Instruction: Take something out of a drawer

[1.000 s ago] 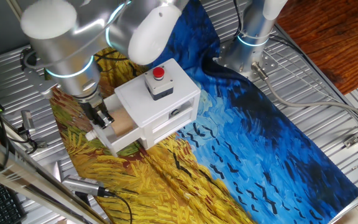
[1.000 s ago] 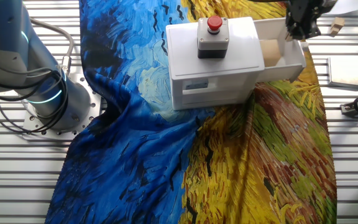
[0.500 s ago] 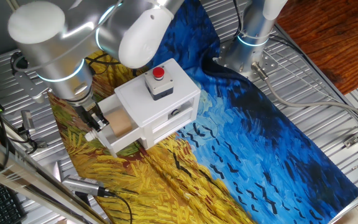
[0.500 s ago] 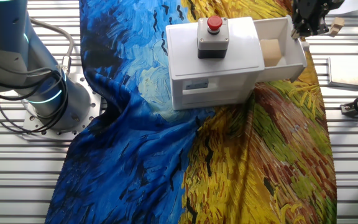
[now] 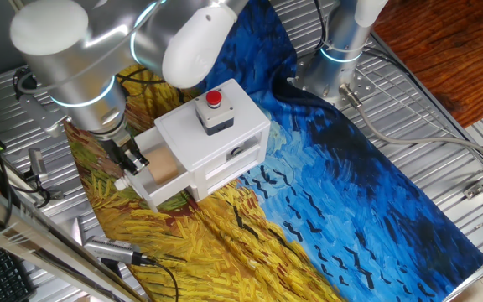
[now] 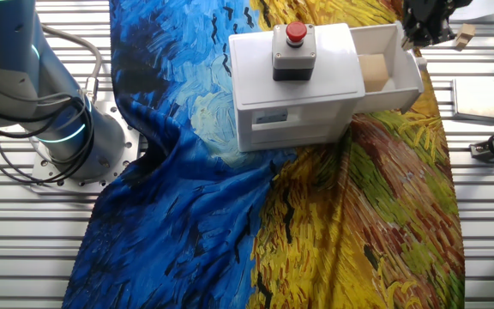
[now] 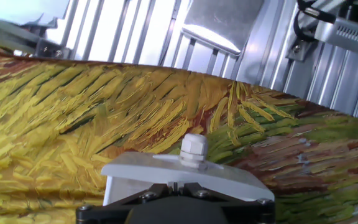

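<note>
The small tan wooden block (image 6: 372,70), likely light, rigid and easily pinched across its flat sides, lies inside the pulled-out white plastic drawer (image 6: 401,90), whose front end the gripper (image 6: 424,28) overhangs, opening indiscernible.

The block (image 6: 372,70) lies in the open drawer (image 6: 401,85) — the gripper (image 6: 416,36) sits above the drawer's front panel.

Two fixed views look down from opposite sides, sharing the white box (image 5: 212,134); hand view faces its knob (image 7: 193,151) closely.
</note>
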Controlling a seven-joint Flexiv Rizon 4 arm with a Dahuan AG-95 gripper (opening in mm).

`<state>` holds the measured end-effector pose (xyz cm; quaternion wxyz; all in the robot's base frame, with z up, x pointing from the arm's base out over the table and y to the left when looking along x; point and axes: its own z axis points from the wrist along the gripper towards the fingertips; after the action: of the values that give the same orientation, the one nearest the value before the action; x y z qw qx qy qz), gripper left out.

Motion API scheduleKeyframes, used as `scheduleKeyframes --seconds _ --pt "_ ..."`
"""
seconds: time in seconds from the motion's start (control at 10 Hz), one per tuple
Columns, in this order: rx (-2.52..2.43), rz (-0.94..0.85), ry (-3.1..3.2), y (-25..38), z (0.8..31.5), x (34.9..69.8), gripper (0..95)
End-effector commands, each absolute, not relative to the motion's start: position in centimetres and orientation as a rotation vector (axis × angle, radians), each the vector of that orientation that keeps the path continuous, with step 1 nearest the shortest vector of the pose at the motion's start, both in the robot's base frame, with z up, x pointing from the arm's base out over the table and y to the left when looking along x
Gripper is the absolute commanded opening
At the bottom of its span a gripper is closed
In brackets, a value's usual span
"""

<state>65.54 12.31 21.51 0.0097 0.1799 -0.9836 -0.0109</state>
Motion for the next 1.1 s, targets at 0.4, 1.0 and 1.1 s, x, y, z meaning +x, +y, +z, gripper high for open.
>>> scheduleKeyframes --seconds 0.4,1.0,1.1 --pt "0.527 -0.087 -3.111 11.4 21.6 62.4 76.0" --pt "0.531 -0.134 -3.119 11.2 21.1 61.4 95.0" --pt "0.533 -0.129 -3.118 11.2 21.0 61.4 95.0"
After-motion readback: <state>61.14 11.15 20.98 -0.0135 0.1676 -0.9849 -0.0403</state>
